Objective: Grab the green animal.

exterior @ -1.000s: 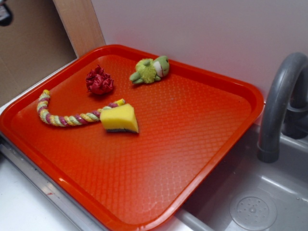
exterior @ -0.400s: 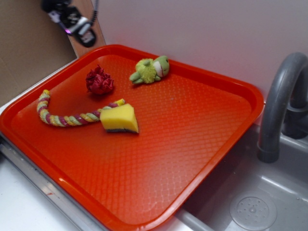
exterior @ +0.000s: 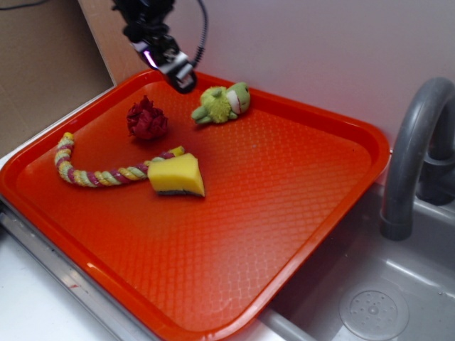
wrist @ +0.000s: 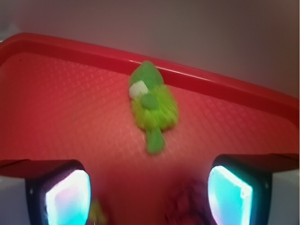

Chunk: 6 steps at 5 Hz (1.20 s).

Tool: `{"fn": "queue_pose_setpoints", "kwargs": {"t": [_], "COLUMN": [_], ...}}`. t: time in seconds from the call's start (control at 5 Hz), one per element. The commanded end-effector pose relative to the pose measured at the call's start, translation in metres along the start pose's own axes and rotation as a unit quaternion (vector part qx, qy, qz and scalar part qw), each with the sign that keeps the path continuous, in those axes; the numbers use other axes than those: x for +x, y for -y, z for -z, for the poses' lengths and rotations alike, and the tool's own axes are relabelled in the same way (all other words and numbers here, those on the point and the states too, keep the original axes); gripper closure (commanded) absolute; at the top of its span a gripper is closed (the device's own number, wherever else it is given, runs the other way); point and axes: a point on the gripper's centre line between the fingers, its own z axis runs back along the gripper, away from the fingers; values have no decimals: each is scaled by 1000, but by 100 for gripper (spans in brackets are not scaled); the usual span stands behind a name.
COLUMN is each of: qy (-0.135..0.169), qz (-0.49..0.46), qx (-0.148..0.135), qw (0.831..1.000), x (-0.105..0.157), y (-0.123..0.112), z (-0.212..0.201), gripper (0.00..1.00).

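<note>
One fuzzy lime-green animal (wrist: pixel 152 105), apparently pale-faced, lies beyond the wide-spread, empty gripper (wrist: pixel 149 191).

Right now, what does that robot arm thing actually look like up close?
The arm is black and blocky, with a black cable looping off behind it. The gripper at its tip is dark with pale, shiny patches. In the wrist view the gripper shows two dark-framed pads that look bright cyan-white, one on each side. The picture is too blurred to show any markings.
</note>
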Motion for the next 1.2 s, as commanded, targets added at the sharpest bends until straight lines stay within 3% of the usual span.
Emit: {"fn": "queue_pose_setpoints", "kwargs": {"t": [0.0, 0.4, 0.6, 0.8, 1.0], "qy": [-3, -49, -67, -73, -56], "qz": [-18, -20, -18, -27, -42], "qx": [-11, 32, 31, 35, 33], "qw": [1000, 998, 997, 996, 997], "x": [27, 41, 44, 39, 25], "y": [2, -2, -3, 0, 1], "z": [25, 57, 71, 76, 63], "gripper": [0, 0, 0, 100, 100]}}
